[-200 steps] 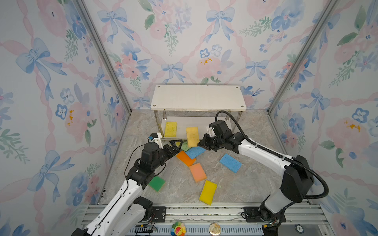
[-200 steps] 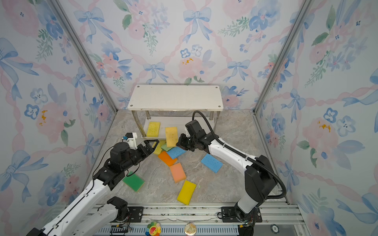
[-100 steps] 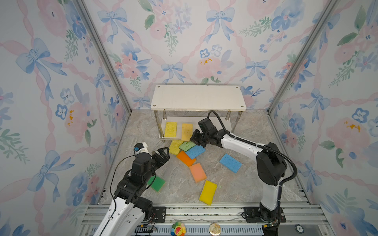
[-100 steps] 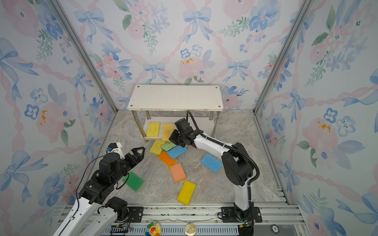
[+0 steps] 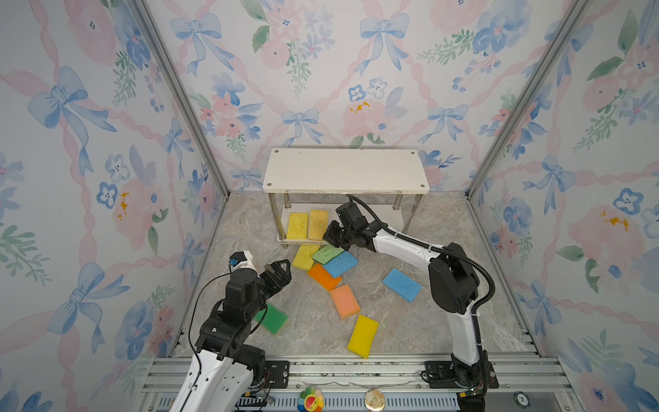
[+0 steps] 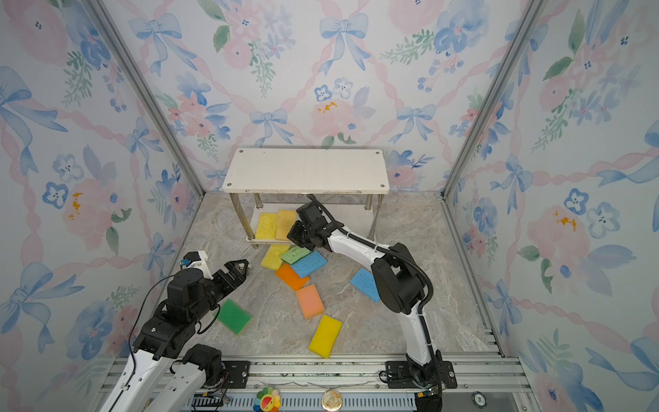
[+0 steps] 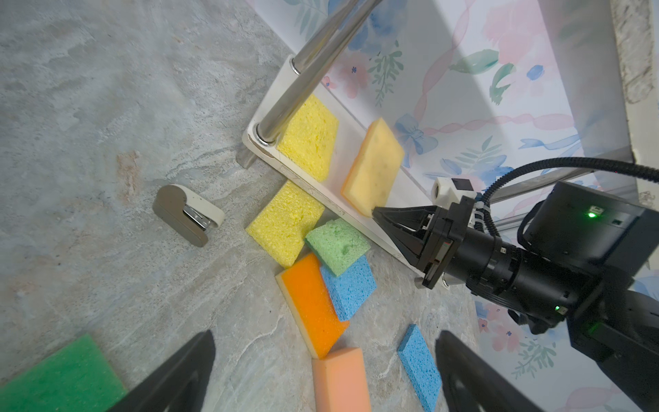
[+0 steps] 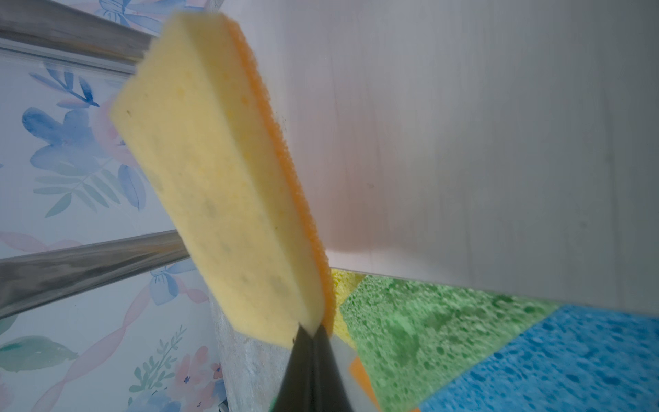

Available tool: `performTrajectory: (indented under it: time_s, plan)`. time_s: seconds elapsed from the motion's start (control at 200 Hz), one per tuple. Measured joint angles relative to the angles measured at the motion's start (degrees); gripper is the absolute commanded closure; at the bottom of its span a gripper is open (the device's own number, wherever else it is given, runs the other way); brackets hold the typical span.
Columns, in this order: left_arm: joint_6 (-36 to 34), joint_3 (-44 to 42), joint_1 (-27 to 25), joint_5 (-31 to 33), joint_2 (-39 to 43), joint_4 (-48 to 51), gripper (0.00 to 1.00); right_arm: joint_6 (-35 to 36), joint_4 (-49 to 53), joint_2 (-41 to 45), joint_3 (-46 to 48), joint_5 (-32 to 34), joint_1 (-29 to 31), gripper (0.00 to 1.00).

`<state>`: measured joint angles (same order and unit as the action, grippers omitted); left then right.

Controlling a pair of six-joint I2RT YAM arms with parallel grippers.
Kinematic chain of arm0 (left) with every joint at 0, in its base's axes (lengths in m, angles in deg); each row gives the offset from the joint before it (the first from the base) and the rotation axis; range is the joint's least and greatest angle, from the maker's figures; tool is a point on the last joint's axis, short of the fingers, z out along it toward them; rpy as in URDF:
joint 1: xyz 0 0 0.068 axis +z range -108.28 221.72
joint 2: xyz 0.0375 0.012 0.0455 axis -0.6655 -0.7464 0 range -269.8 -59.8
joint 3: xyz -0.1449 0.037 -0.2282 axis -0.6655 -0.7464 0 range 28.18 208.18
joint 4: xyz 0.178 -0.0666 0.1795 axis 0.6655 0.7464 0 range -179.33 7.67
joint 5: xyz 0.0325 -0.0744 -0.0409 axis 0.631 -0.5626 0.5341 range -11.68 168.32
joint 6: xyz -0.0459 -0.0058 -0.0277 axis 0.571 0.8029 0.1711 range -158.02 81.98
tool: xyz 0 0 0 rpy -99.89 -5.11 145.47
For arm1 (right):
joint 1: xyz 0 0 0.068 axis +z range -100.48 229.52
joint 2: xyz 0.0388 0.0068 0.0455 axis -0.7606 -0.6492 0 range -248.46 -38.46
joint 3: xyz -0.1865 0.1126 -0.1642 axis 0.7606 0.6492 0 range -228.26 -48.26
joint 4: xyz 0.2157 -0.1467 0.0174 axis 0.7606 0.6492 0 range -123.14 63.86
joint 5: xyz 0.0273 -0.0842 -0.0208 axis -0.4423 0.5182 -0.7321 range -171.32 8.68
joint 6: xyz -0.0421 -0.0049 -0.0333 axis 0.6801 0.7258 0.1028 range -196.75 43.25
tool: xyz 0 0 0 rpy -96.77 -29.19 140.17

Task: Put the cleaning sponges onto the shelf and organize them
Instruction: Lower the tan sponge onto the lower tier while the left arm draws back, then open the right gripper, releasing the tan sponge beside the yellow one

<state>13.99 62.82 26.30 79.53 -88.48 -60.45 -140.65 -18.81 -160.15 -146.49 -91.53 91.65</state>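
Progress check. The two-tier shelf of white boards on shiny metal posts (image 5: 346, 171) stands at the back of the grey marbled floor (image 5: 410, 321), and its top board is bare. On the lower board (image 7: 348, 149) a bright yellow foam sponge (image 5: 297, 225) lies flat at the left end, so I count that one as done. Just beside it, over the same board, is the stained tan-yellow sponge with an orange scouring face (image 5: 318, 224). My right gripper (image 7: 378, 212) has its jaws pressed together on that sponge's near corner. I cannot tell whether the sponge sits fully flat, so I log it as in hand, not placed. My left gripper (image 5: 285, 271) hangs over the floor near the dark green sponge (image 5: 272, 318), jaws spread wide with nothing between them. Eight sponges are left on the floor. A second yellow sponge (image 5: 305, 256), a light green sponge (image 5: 328, 253), a blue sponge (image 5: 340, 264) and an orange sponge (image 5: 322, 276) overlap in a heap just in front of the shelf. A peach sponge (image 5: 345, 300), another blue sponge (image 5: 402, 284), a third yellow sponge (image 5: 363, 335) and the dark green one lie apart, nearer the arm bases. Judgement: early stage, with most of the work remaining, and the top board will likely be needed too.
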Motion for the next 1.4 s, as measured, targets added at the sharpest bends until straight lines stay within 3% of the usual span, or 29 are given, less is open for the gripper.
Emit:
performTrajectory:
  time_s: [0.33, 0.49, 0.66, 1.055, 1.4]
  plan:
    - [-1.1, 0.0, 1.6, -2.2, 0.0, 0.0, 0.02, 1.1, 0.4, -3.0, -2.8, 0.0, 0.0, 0.97]
    - [-1.3, 0.0, 2.3, -2.8, 0.0, 0.1, 0.02, 1.1, 0.5, -3.2, -3.3, 0.0, -0.1, 0.85]
    - [-1.5, -0.1, 2.8, -3.2, -0.1, 0.1, 0.02, 1.5, 0.9, -3.3, -3.3, 0.0, -0.1, 0.82]
    - [-1.5, -0.5, 3.5, -3.7, -0.8, 0.3, 0.02, 1.4, 0.9, -3.3, -3.3, 0.0, -0.1, 0.44]
    - [-1.5, -0.6, 3.5, -3.9, -1.2, 0.4, 0.02, 3.7, -0.7, 3.1, 6.7, 2.2, -0.1, 0.34]
